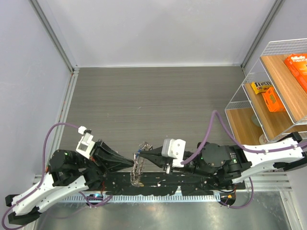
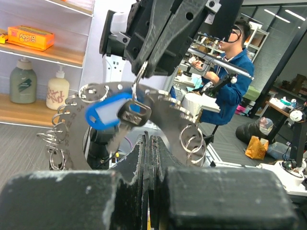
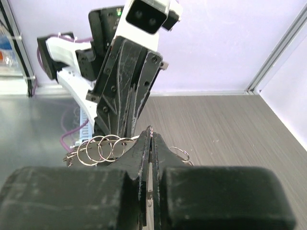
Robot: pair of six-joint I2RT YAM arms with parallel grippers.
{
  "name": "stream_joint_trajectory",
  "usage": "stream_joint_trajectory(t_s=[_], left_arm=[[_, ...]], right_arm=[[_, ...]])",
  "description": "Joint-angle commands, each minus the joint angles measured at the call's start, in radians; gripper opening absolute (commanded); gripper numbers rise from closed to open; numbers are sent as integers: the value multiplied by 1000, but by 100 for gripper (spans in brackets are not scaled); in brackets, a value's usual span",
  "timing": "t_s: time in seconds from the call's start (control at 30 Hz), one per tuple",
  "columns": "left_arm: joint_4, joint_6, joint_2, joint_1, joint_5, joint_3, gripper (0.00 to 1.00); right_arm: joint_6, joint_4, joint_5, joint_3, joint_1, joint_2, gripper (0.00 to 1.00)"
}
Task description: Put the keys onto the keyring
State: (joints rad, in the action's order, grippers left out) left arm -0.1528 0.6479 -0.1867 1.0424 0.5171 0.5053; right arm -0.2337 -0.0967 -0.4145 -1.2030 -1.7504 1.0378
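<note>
Grey wood-grain table (image 1: pixel 158 105) between pale walls, with a wire shelf (image 1: pixel 249 91) of orange boxes at the right.

The keyring (image 2: pixel 76 132) is held off the surface, edge-on to the overhead camera, between the two arm tips above the dark rail at the near edge. It is a flat silver band fringed with small split rings (image 2: pixel 192 139). A blue key (image 2: pixel 103 115) lies against its face near the top of the arc, blade pointing down.

The left gripper (image 2: pixel 148 143) is shut in front of the middle of the keyring, not holding it. The right gripper (image 2: pixel 144 69) reaches in level from the right, its fingers pinched tight on a thin wire loop (image 2: pixel 138 81) just above the key's head. The views do not settle whether this loop belongs to the key or to the rim. No other keys can be made out.

Likely failure points:
- **Loop slip.** The loop is thin and springy, and the pinch holds very little of it. A small sideways pull could snap it out of the fingers.
- **Ring rotation.** The keyring is gripped at one edge only. Force from the left arm could swing it about that clamp and throw the two parts out of line.
- **Dropped key.** A key that is not fully threaded would probably fall onto the rail or cable track below, where it would be awkward to pick up.
- **Finger contact.** The two fingertips work very close together and could collide.
</note>
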Motion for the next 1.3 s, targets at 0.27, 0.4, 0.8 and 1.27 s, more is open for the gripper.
stream_joint_trajectory(t_s=[0.27,0.4,0.8,1.27], left_arm=[[-7,4,16,2,9,1,0],[13,4,49,2,-23,1,12],[-33,-2,18,2,-26,32,54],[-96,1,-22,2,3,50,58]], right_arm=[[-27,272,19,56,3,-44,6],[-15,253,39,72,3,-68,5],[33,272,131,99,3,-74,5],[53,259,155,80,6,-30,5]])
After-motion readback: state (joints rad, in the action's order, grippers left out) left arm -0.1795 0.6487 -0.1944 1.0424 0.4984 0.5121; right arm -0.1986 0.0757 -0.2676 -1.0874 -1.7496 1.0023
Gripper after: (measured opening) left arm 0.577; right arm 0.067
